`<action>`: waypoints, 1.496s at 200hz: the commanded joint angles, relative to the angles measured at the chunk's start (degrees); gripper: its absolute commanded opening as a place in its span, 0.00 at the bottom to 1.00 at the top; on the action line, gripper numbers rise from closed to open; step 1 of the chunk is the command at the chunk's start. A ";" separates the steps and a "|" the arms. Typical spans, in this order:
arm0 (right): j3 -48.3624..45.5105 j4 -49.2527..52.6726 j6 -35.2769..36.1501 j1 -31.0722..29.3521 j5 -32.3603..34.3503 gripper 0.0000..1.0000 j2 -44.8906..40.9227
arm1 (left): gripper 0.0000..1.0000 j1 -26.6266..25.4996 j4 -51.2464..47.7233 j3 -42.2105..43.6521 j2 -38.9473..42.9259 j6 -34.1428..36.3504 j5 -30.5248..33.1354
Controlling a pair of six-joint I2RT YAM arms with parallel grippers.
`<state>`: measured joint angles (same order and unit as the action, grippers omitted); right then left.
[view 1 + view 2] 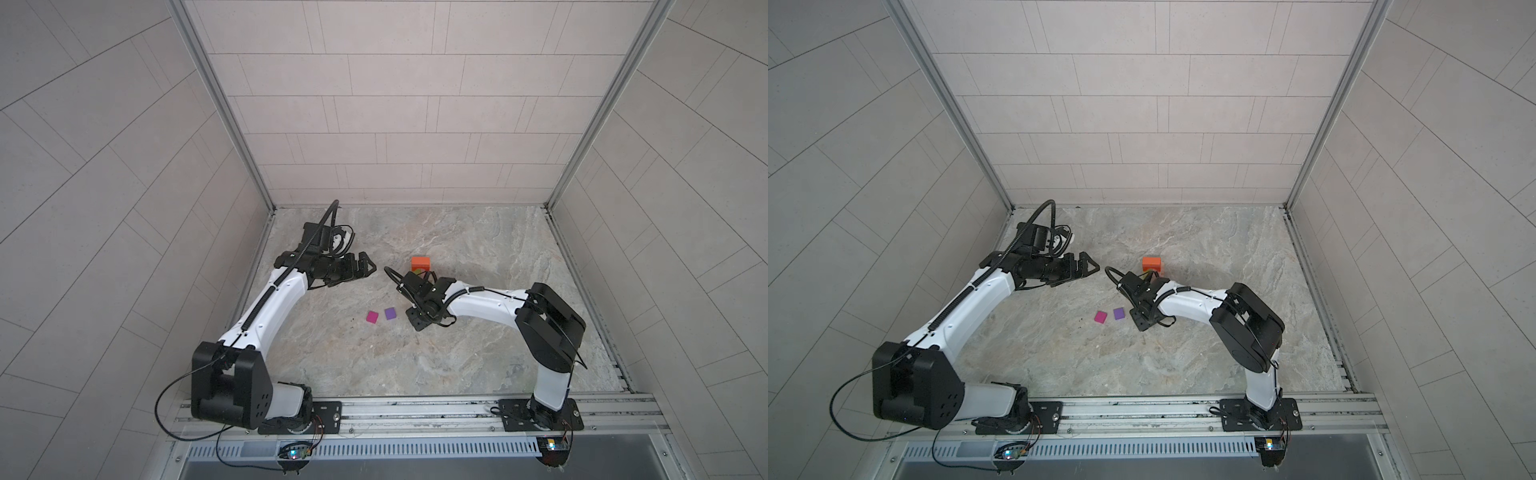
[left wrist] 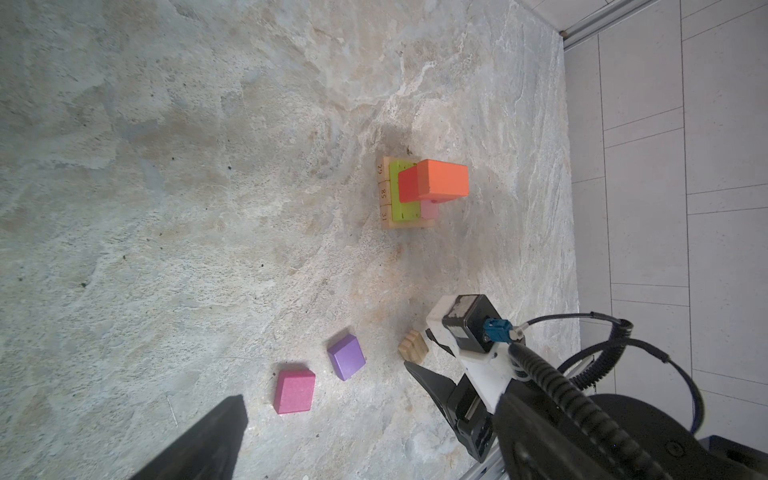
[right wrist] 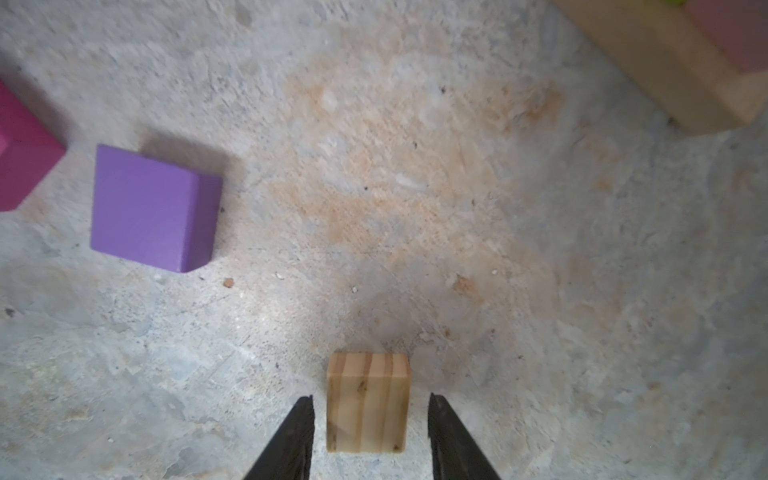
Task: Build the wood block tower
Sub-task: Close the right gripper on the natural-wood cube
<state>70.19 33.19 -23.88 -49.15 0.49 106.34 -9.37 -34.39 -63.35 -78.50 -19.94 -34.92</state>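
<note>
Landmark: tower (image 2: 415, 191).

- Nearest the arm bases: right gripper (image 3: 370, 397), pointed down at the table (image 1: 457, 353), on the near side of the tower. Its 2 jaws straddle the ridged block (image 3: 368, 403). A gap shows on each side, so there is no contact: released, nothing grasped.
- The ridged block lies flat on the table, near the tower's near side and apart from it.
- Purple cube (image 3: 153, 208): on the table, near-left of the tower, just left of the ridged block.
- Magenta cube (image 3: 20, 158): beside the purple cube, a small gap between them, further left of the tower. Both cubes are loose, neither stacked.
- The tower stands mid-table. A tan base (image 2: 384, 193) lies on the table, with green (image 2: 397, 210) and pink (image 2: 430, 210) blocks on it. A red block (image 2: 407, 185) and an orange block (image 2: 442, 178) sit above those, touching each other.
- Left gripper (image 1: 365, 272): left of the tower at about the same depth, well apart, raised above the table. Jaws are spread wide and hold nothing.
</note>
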 commanded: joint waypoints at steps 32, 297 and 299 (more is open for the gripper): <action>1.60 1.38 -0.20 -0.38 1.97 0.39 1.49 | 1.00 0.49 -0.76 0.43 0.18 0.26 -0.27; 8.26 10.62 -5.07 0.38 6.64 0.25 -1.01 | 1.00 0.57 -0.84 0.56 0.28 0.27 0.02; 8.39 10.79 -5.16 0.50 6.56 0.25 -1.11 | 1.00 0.57 -0.85 0.52 0.32 0.33 0.09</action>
<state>76.29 39.07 -26.44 -49.08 3.97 108.22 -9.32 -34.39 -63.33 -78.50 -19.94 -34.76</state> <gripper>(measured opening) 0.275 0.996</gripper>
